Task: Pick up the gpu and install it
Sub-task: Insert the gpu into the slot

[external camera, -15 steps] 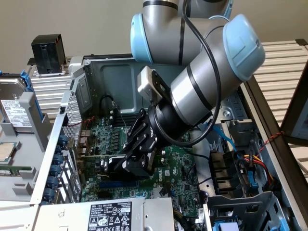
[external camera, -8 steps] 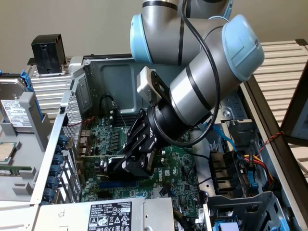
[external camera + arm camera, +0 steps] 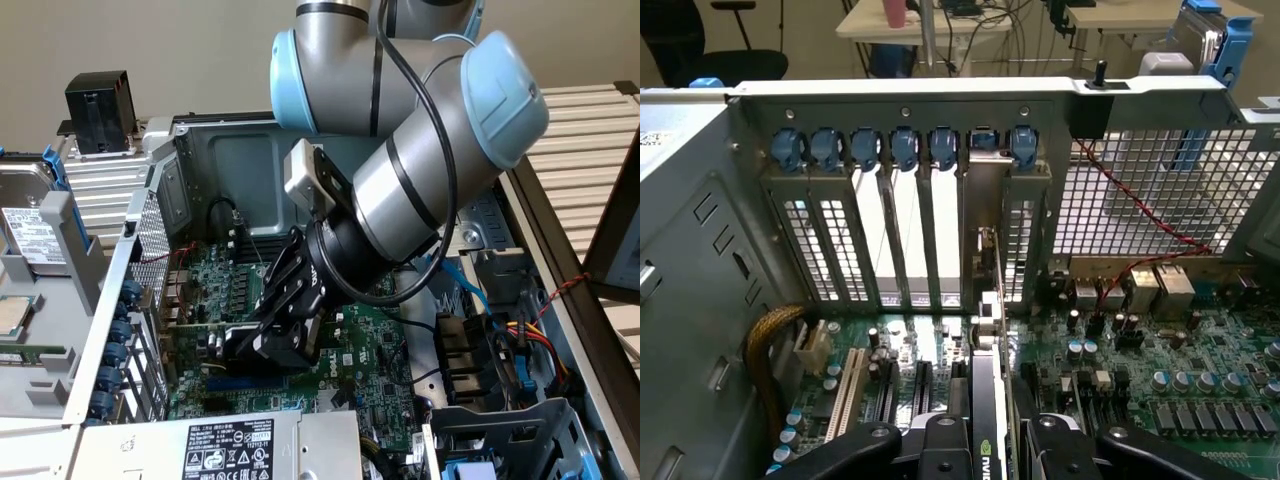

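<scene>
Quick update from the build: we've got the end effector (image 3: 272, 345) down inside the case (image 3: 225, 150), jaws partway closed and clamped on the gpu (image 3: 228, 345). The card sits low over the motherboard (image 3: 375, 345), bracket end toward the rear slot wall (image 3: 150, 330) on the exterior view's left. In the wrist view the gpu (image 3: 985, 400) runs straight out from the end effector (image 3: 995, 440), and its bracket (image 3: 987, 300) meets the rear wall just beside a perforated cover (image 3: 1025, 240), under the row of blue clips (image 3: 905, 148). We honestly can't tell if the card's bottom edge is in the slot, since the card and jaws hide it.

This looks like the seating step to us. To do it well, we'd hold the card upright and square to the board, press straight down with even force along its length, and watch that the bracket tip slides behind the wall instead of catching on it. Any tilt here could jam the connector.
</scene>
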Robot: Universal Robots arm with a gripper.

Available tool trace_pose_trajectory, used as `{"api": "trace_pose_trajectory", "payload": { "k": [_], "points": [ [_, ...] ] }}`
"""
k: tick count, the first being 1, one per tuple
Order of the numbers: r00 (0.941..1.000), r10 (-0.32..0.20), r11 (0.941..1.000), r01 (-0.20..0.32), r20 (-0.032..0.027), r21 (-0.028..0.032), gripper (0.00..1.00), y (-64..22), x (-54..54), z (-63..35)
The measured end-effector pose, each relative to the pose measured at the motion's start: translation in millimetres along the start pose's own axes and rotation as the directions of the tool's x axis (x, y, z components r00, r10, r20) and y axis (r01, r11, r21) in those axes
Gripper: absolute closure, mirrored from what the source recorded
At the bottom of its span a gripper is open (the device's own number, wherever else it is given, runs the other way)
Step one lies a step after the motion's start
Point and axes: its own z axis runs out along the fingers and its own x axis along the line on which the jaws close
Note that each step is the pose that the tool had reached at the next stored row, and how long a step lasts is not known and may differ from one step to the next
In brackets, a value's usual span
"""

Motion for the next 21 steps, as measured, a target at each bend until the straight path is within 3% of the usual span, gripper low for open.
{"api": "trace_pose_trajectory", "payload": {
  "k": [21],
  "points": [
    [1.0000, 0.000, 1.0000, 0.000, 0.0001, 0.0002, 0.73, 0.1, 0.0, 1.4]
  ]
}}
